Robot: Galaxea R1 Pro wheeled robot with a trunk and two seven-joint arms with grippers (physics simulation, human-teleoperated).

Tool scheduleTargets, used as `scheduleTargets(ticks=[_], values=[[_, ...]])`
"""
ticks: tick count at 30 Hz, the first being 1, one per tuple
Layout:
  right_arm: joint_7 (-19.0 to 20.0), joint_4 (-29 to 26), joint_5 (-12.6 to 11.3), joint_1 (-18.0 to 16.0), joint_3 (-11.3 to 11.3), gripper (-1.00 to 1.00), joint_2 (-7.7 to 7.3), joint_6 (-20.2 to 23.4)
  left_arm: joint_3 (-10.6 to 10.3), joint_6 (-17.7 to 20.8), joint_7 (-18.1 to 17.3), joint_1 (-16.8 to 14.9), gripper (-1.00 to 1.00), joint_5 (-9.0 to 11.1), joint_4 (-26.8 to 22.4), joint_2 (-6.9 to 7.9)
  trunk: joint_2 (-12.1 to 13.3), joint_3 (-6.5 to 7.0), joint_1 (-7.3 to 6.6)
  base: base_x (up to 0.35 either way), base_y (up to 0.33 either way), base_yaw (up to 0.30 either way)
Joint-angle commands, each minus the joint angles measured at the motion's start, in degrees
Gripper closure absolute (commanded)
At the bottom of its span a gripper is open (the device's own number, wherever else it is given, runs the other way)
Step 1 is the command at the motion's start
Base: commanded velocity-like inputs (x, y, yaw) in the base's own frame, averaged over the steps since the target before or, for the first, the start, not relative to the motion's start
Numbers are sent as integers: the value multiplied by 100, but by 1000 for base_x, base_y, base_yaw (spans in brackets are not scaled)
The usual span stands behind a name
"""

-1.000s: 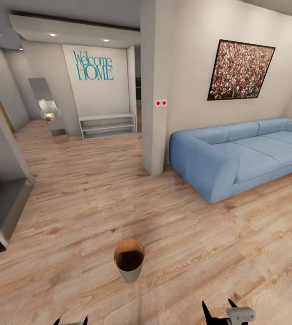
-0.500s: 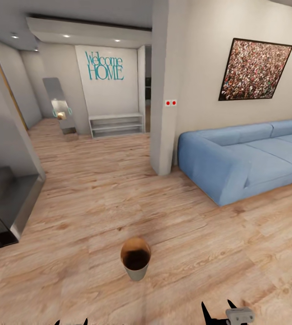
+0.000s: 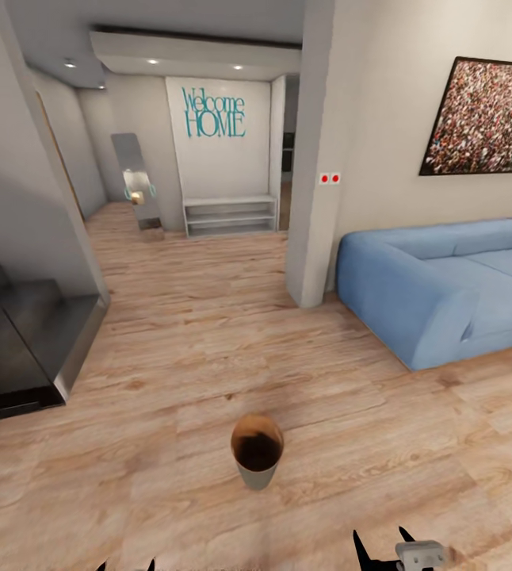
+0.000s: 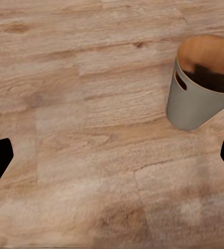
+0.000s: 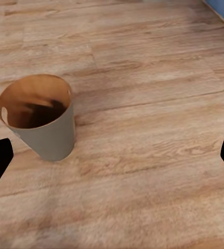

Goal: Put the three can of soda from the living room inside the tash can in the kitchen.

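Note:
The trash can [image 3: 257, 476], a tapered grey bin with a brown inner wall, stands upright on the wood floor just ahead of me. Its inside is dark and I cannot make out any contents. No soda can is in view. At the head view's lower edge, my left gripper [image 3: 126, 565] shows just its black fingertips, and my right gripper [image 3: 383, 547] sits right of the bin. In the left wrist view the trash can [image 4: 195, 106] lies off to one side of my open left gripper [image 4: 112, 155]. My right gripper [image 5: 112, 158] is open too, with the trash can [image 5: 52, 137] beside it.
A blue sofa [image 3: 446, 293] fills the right side against a wall with a framed picture [image 3: 486, 119]. A white pillar [image 3: 315, 198] stands left of it. A dark staircase juts in at the left. A low white shelf [image 3: 230, 214] sits down the hallway.
The whole picture has slid to the right, so my camera has turned left. The bin keeps its place on the floor. Both grippers hold the same pose.

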Motion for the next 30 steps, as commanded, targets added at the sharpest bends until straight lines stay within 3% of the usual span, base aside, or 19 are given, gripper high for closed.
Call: scheduleTargets(ticks=[1, 19, 30], values=[[-9, 0, 0, 0, 0, -100, -1, 2, 2, 0, 2, 0, -100, -2, 6, 0, 0, -6, 0, 0, 0, 194], [15, 31, -2, 0, 2, -100, -2, 0, -9, 1, -15, 0, -100, -2, 16, 8, 0, -49, 0, 0, 0, 81], [19, 35, 0, 0, 8, -100, -6, 0, -12, 0, -7, 0, -100, 1, 8, 9, 0, -50, 0, 0, 0, 205]])
